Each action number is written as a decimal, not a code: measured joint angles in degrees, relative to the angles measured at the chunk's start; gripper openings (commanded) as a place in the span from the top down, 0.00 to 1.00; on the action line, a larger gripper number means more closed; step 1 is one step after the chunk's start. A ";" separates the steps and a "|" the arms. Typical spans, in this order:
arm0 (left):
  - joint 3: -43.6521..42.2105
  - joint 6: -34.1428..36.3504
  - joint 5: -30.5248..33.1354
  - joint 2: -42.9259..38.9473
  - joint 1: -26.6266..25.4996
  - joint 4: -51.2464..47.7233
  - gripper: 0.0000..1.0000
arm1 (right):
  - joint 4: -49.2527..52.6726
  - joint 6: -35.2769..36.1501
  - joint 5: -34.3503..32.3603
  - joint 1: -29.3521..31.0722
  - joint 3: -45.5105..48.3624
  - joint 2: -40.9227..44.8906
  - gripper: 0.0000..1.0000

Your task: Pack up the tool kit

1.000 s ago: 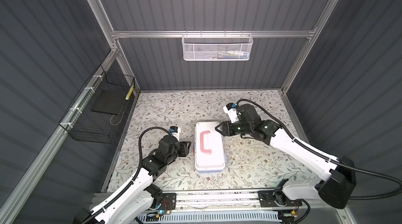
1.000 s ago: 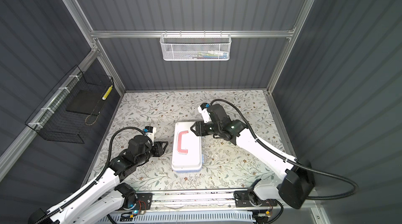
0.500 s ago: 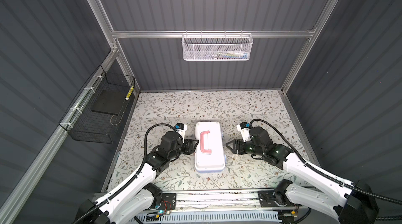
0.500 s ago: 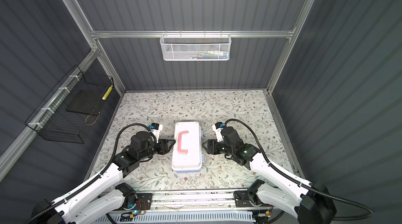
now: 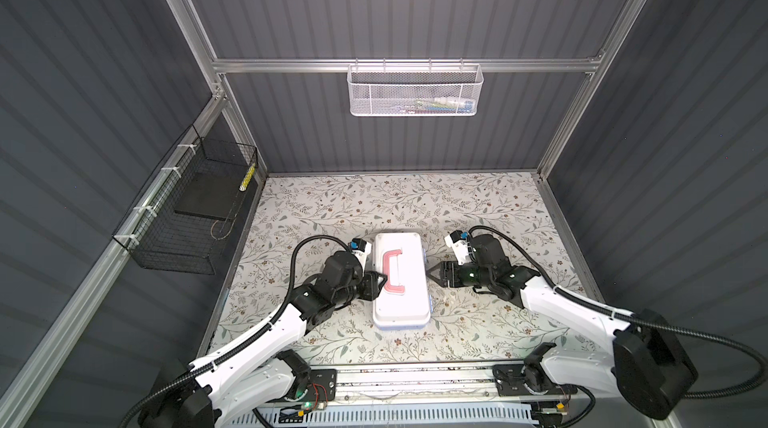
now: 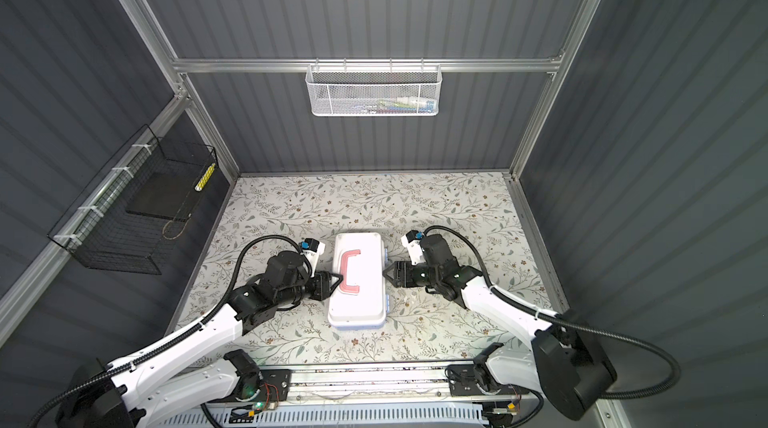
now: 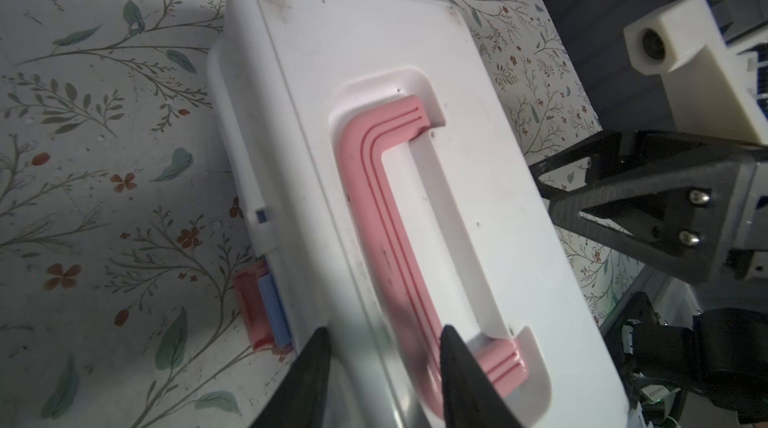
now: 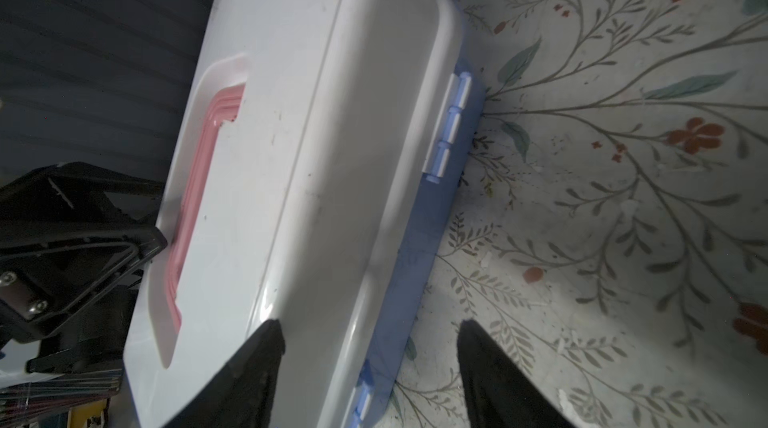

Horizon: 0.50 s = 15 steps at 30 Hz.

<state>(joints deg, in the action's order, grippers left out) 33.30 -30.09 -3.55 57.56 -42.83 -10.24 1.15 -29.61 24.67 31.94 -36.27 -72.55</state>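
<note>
The tool kit (image 5: 409, 301) (image 6: 365, 301) lies shut on the floral table in both top views, white lid up, with its pink handle (image 5: 390, 270) (image 7: 374, 205) folded flat. A pink latch (image 7: 249, 309) shows on its light blue side. My left gripper (image 5: 380, 284) (image 6: 337, 282) (image 7: 384, 334) reaches over the lid's left edge, open; one finger is beside the box and the other rests at the handle. My right gripper (image 5: 432, 274) (image 6: 387, 274) (image 8: 370, 334) is open at the hinge side. One of its fingers is over the lid rim, the other over the table. No loose tools show.
A white mesh basket (image 5: 415, 89) with small items hangs on the back wall. A black wire basket (image 5: 195, 205) hangs on the left wall. Grey walls close in three sides and a rail (image 5: 415, 380) runs along the front.
The right arm swung from the box's far end to its right side and its jaws widened. The left gripper moved in over the lid's left edge and its jaws narrowed.
</note>
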 measured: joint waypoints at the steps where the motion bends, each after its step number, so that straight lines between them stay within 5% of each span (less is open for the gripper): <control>1: 0.50 -0.44 1.64 0.76 -1.03 -0.15 0.57 | 0.17 0.50 0.17 -0.48 -0.92 -1.16 0.31; 15: 5.33 -5.42 17.70 9.11 -11.65 0.98 0.57 | 6.21 7.89 -5.09 -4.39 -11.28 -9.14 0.29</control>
<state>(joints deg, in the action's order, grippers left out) 38.63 -35.51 14.15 66.67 -54.48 -9.26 7.35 -21.71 19.57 27.55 -47.55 -81.69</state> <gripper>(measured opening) 0.429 0.707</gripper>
